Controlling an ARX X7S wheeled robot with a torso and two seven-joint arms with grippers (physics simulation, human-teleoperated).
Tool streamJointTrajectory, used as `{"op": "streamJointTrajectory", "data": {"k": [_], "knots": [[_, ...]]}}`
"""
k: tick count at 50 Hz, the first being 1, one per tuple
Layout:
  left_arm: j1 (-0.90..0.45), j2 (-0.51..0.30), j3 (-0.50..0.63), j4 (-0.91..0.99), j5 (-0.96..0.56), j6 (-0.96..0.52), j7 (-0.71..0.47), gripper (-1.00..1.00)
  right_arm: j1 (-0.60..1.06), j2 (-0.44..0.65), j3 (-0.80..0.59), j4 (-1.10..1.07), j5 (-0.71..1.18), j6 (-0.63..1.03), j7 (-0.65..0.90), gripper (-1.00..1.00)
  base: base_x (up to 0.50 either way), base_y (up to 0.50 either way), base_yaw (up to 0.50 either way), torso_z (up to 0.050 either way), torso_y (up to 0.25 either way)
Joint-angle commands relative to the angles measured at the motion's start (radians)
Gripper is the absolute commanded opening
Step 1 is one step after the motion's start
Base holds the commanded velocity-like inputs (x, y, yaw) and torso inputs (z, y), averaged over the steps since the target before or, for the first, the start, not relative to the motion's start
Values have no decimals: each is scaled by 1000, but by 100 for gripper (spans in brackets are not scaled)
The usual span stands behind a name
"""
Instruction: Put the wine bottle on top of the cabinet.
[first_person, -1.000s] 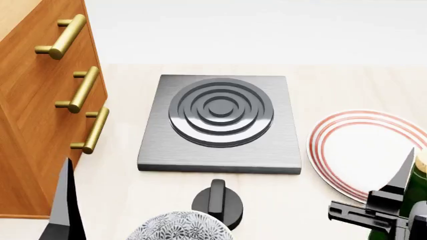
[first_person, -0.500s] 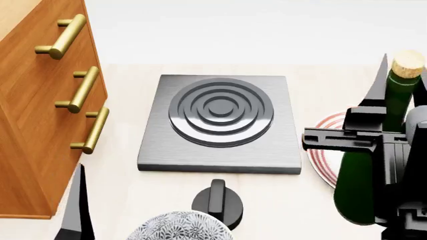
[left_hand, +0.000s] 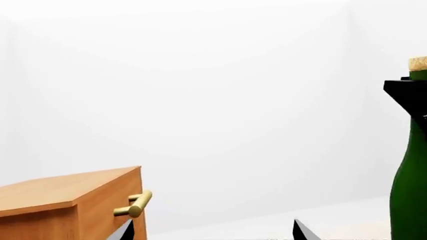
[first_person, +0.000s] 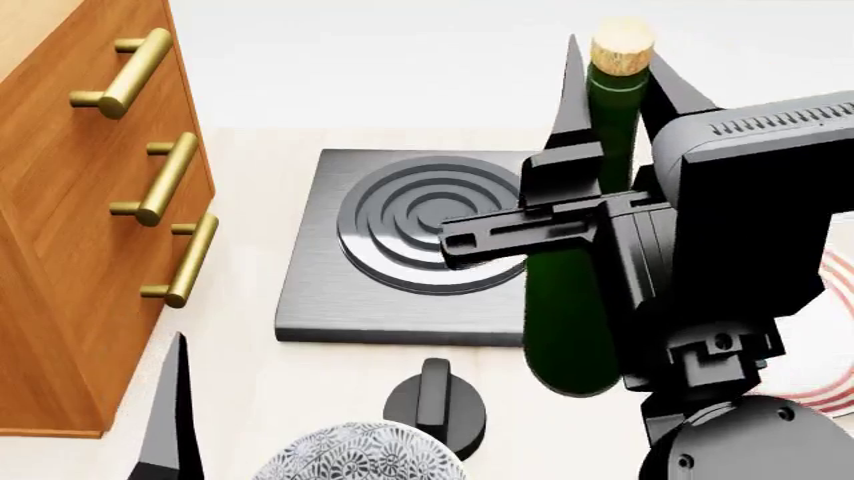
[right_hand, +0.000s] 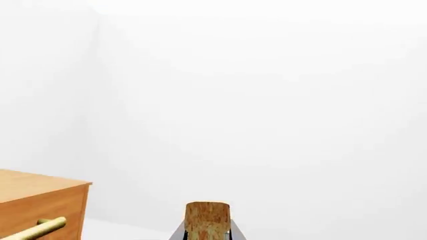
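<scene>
Bottle (first_person: 574, 320), no label visible, upright in right hand (first_person: 617, 110) clamped on neck; left hand (left_hand: 210, 231) fingers apart.

Green wine bottle (first_person: 571, 320), reddish-brown cabinet (first_person: 67, 230), red-ringed plate (first_person: 830, 350).

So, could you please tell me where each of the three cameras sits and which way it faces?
Head view: from the head, facing down at the hob; right gripper on the wine bottle.
Left wrist view: level with the cabinet top; left gripper fingertips show.
Right wrist view: behind the bottle's cork, facing the wall.
Shared: all three show bottle and cabinet.
</scene>
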Motion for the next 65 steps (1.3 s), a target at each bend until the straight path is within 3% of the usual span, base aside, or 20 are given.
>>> {"op": "streamJointTrajectory", "data": {"k": [1, 12, 21, 27, 30, 31, 41, 65], "knots": [[-1, -3, 19, -4, 2, -7, -1, 100, 69, -32, -74, 18, -9, 21, -27, -100, 0, 0, 0, 0, 0], [-4, -28, 106, -77, -1, 30, -17, 100, 67, -46, -97, 44, -21, -3, -29, -100, 0, 0, 0, 0, 1], [-79, -6, 172, -111, -26, -22, -5, 100, 68, -64, -126, 51, -28, -17, -28, -100, 0, 0, 0, 0, 0], [-122, 18, 140, -138, -142, -37, -6, 100, 73, -75, -134, 45, -24, -18, -22, -100, 0, 0, 0, 0, 2], [-151, 33, 90, -161, -318, -49, -38, 100, 80, -79, -132, 37, -15, -11, -19, -100, 0, 0, 0, 0, 0], [-190, 12, 136, -178, -264, -59, -55, 100, 83, -78, -135, 37, -16, -10, -20, -100, 0, 0, 0, 0, 0], [-286, 18, 166, -272, -363, -57, -110, 100, 94, -76, -131, 32, -7, -4, -14, -100, 0, 0, 0, 0, 1], [-323, -2, 253, -363, -435, 7, -182, 100, 93, -70, -136, 38, 2, -12, -10, -100, 0, 0, 0, 0, 0]]}}
